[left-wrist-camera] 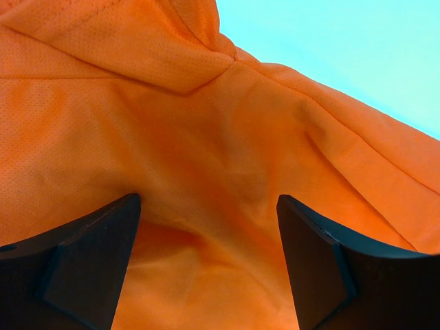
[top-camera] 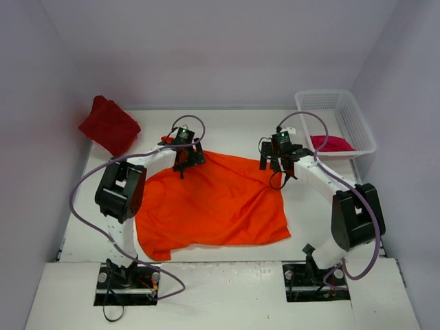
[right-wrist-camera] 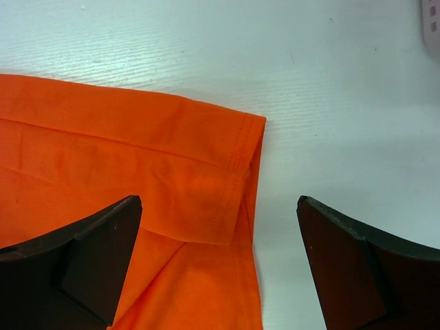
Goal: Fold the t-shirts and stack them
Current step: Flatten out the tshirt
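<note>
The bright orange t-shirt (top-camera: 213, 203) lies spread out in the middle of the table. My left gripper (top-camera: 187, 161) hovers over its far left corner, jaws open, and orange cloth (left-wrist-camera: 206, 124) fills the view between the fingers (left-wrist-camera: 208, 203). Over the far right corner my right gripper (top-camera: 275, 165) is open too. Its jaws (right-wrist-camera: 218, 201) straddle the shirt's hemmed corner (right-wrist-camera: 234, 172), where a small flap is folded under. Nothing is gripped by either. A dark red t-shirt (top-camera: 108, 125) lies bunched at the back left. The crimson-pink t-shirt (top-camera: 332, 143) sits in the basket.
A white mesh basket (top-camera: 357, 117) stands at the back right, and its edge (right-wrist-camera: 433, 20) shows in the right wrist view. White walls enclose the table (top-camera: 234, 127) on three sides. Purple cables loop off both arms.
</note>
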### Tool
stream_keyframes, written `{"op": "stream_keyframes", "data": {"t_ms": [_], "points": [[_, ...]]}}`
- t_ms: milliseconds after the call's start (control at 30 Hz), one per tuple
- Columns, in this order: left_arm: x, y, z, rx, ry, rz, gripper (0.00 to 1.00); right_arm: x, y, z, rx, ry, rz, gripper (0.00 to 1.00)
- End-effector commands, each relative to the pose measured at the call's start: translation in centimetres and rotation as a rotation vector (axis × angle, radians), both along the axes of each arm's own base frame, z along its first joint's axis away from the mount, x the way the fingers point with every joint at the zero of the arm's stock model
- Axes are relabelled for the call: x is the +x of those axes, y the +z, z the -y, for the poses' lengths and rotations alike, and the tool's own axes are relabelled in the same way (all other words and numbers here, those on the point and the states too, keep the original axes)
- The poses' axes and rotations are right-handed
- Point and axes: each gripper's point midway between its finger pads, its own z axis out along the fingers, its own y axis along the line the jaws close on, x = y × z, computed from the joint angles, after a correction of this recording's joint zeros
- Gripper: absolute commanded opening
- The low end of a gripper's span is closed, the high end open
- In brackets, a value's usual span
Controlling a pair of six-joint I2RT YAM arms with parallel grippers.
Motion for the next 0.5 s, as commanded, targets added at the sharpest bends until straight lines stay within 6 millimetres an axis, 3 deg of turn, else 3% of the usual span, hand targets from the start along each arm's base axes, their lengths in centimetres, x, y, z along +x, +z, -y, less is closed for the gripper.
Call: {"op": "stream_keyframes", "data": {"t_ms": [0, 333, 467], "points": [[0.4, 2.1, -0.7, 0.004, 0.015, 0.045, 0.76, 1.2, 1.8, -1.1, 0.021, 0.039, 0.037, 0.93], [1.1, 2.1, -0.3, -0.012, 0.014, 0.05, 0.76, -0.6, 0.1, -6.2, -0.007, 0.148, -0.006, 0.93], [0.9, 2.1, -0.6, -0.01, 0.018, 0.049, 0.76, -0.9, -0.7, -6.2, -0.012, 0.148, -0.024, 0.93]]}}
